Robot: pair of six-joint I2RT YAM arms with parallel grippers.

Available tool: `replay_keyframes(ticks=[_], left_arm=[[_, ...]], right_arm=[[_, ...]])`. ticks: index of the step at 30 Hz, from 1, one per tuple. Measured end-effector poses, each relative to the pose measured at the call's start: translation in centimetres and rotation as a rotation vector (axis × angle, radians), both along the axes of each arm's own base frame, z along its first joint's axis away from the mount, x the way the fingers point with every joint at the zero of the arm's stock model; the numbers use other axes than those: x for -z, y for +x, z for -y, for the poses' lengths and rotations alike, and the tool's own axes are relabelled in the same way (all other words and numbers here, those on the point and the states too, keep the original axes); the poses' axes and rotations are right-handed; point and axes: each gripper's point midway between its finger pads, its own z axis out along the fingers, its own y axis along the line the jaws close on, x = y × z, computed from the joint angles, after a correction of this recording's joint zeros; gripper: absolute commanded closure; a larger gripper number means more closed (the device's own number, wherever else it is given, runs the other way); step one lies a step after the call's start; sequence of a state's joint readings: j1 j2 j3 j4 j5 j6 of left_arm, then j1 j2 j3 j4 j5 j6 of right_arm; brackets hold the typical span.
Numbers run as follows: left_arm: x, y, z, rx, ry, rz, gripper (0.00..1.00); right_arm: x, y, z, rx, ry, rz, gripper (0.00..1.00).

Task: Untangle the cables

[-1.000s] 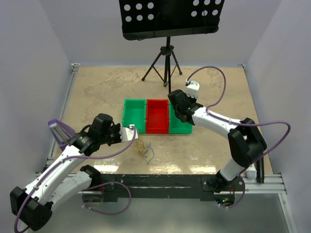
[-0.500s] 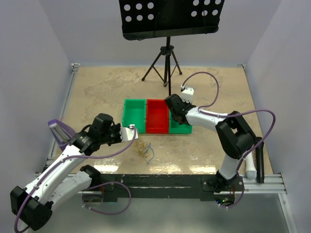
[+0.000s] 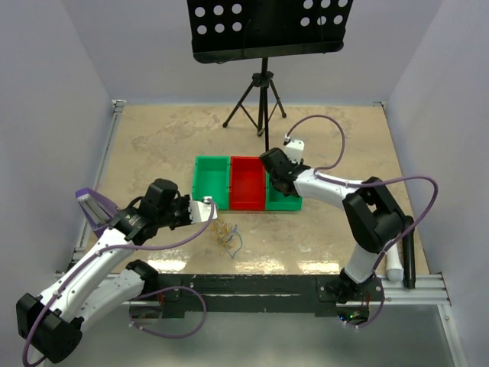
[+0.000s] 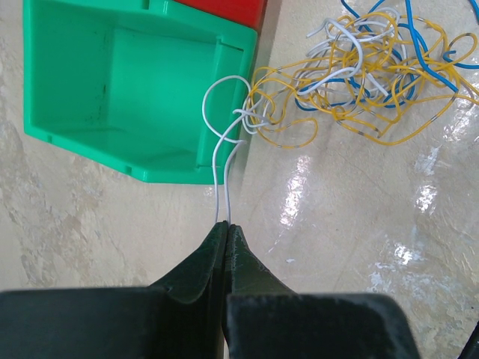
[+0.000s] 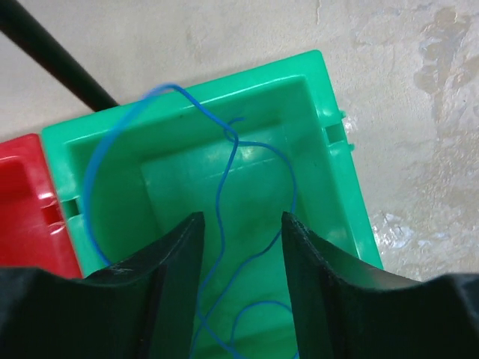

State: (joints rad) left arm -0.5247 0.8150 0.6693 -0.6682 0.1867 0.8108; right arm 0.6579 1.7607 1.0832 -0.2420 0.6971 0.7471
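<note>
The cables (image 4: pixel 359 75) lie in 1 messy heap of yellow, white and blue loops on the table (image 3: pixel 153 145). The heap sits near the front edge, just beside the near corner of the left green bin (image 4: pixel 112 82).

1 white wire (image 4: pixel 217 172) runs out of the heap as a doubled strand, across that corner, and into the left gripper (image 4: pixel 226 228). This gripper is pinched tight on the wire, with no gap between its fingers. It probably holds the wire this way so it can pull it free of the yellow loops. The wire is knotted into the heap, so a hard pull may drag the whole heap along.

1 blue wire (image 5: pixel 222 209) lies apart from the heap, curled inside the right green bin (image 5: pixel 322 90). This bin is at the right end of a row of 3, next to the red bin (image 5: pixel 30 202).

The right gripper (image 5: pixel 239 221) hangs just over this bin. Its fingers are spread wide and grip nothing. The blue wire shows between them, down in the bin. It looks like each sorted wire gets its own bin.
</note>
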Motion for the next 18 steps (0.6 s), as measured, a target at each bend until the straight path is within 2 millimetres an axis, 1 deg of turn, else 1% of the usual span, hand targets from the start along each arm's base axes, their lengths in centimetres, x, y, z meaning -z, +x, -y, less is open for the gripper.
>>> replay_keyframes(ticks=[2,8,12,15,17,18], left_arm=[[0.0,0.0,0.0,0.001,-0.001,-0.001,1.00],[0.0,0.0,0.1,0.002,-0.004,0.000,1.00],[0.0,-0.2,0.2,0.002,-0.017,-0.010,1.00],[0.0,-0.4,0.5,0.003,-0.032,-0.022,1.00],[-0.2,-0.5,0.7,0.004,-0.047,-0.030,1.00],[-0.2,-0.5,0.8,0.002,-0.053,-0.031,1.00]], right_arm=[[-1.0,-0.3,-0.2,-0.009,0.028,0.004,0.45],[-7.1,-0.7,-0.5,-0.024,0.142,0.108,0.45],[-9.9,-1.4,-0.7,-0.051,0.207,0.150,0.47],[-11.6,-2.8,-1.0,-0.107,0.276,0.182,0.49],[-12.4,-4.5,-1.7,-0.165,0.324,0.205,0.50],[-12.5,-5.6,-2.3,-0.204,0.345,0.215,0.50]])
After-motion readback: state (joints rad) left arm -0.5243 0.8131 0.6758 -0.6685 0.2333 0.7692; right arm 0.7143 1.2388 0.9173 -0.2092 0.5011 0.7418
